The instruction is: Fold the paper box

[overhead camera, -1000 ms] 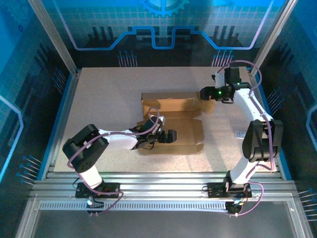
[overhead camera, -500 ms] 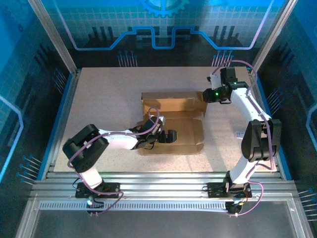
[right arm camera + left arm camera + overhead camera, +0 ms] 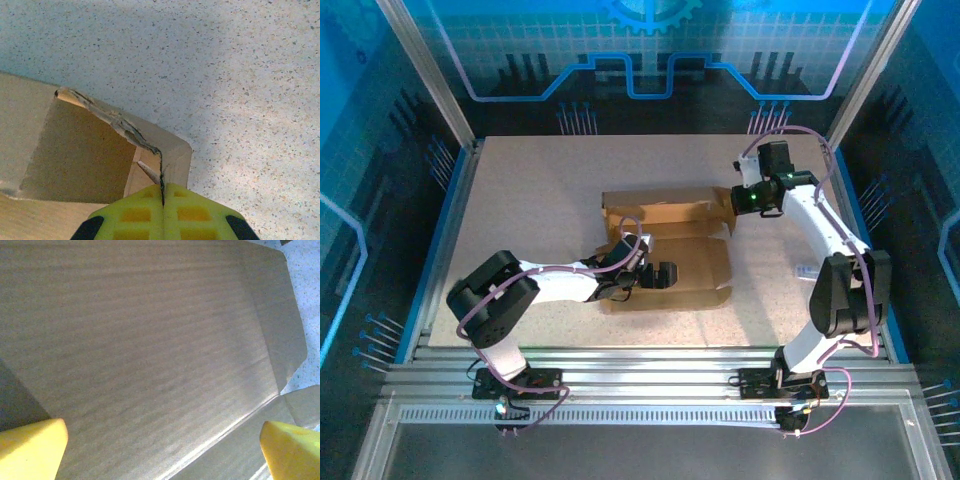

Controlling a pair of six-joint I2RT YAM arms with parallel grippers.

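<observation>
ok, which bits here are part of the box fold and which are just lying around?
Job: paper box; right gripper, shut on its corner flap; left gripper, open over the flat panel.
Lying about: small white scrap on the table.

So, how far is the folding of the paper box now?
Done: the far wall of the paper box stands up. In hand: the right pincer is shut on its corner flap; the open left pincer is over the flat panel. Left: the near panel and flaps lie flat.
</observation>
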